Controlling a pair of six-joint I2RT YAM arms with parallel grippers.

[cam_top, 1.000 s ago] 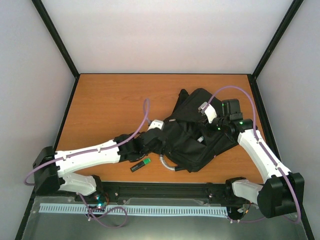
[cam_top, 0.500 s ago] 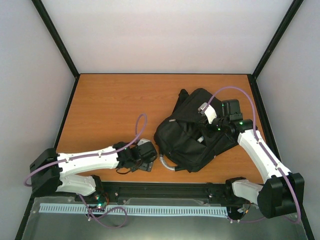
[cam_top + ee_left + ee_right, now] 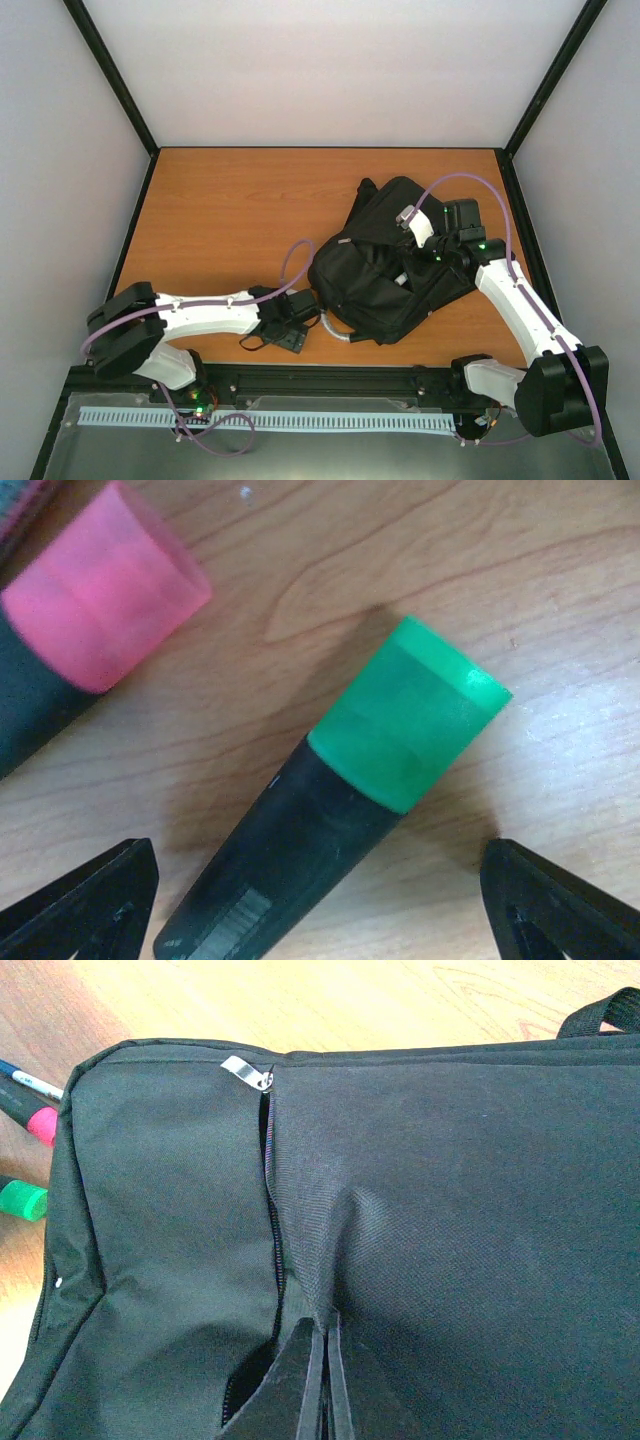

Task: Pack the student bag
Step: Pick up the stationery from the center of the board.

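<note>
The black student bag [image 3: 385, 270] lies at the table's centre-right, its grey loop handle [image 3: 336, 330] toward the front. My right gripper [image 3: 325, 1360] is shut on a fold of the bag's fabric [image 3: 330, 1250] beside an open zip with a silver pull [image 3: 245, 1070]; it also shows in the top view [image 3: 418, 262]. My left gripper [image 3: 320, 915] is open and low over the table, its fingertips [image 3: 90, 900] on either side of a green-capped highlighter [image 3: 400, 720] without touching it. A pink-capped highlighter [image 3: 100, 590] lies beside it. In the top view the left gripper [image 3: 290, 325] hides both.
In the right wrist view the pink cap [image 3: 40, 1125], the green cap [image 3: 22, 1200] and a blue pen [image 3: 25, 1080] lie just off the bag's left edge. The table's front edge [image 3: 320, 366] is close behind the left gripper.
My left gripper has left the bag, drawn back toward the front edge and come down over the green highlighter. The bag's left side has not visibly moved. The right gripper still holds the fabric.
</note>
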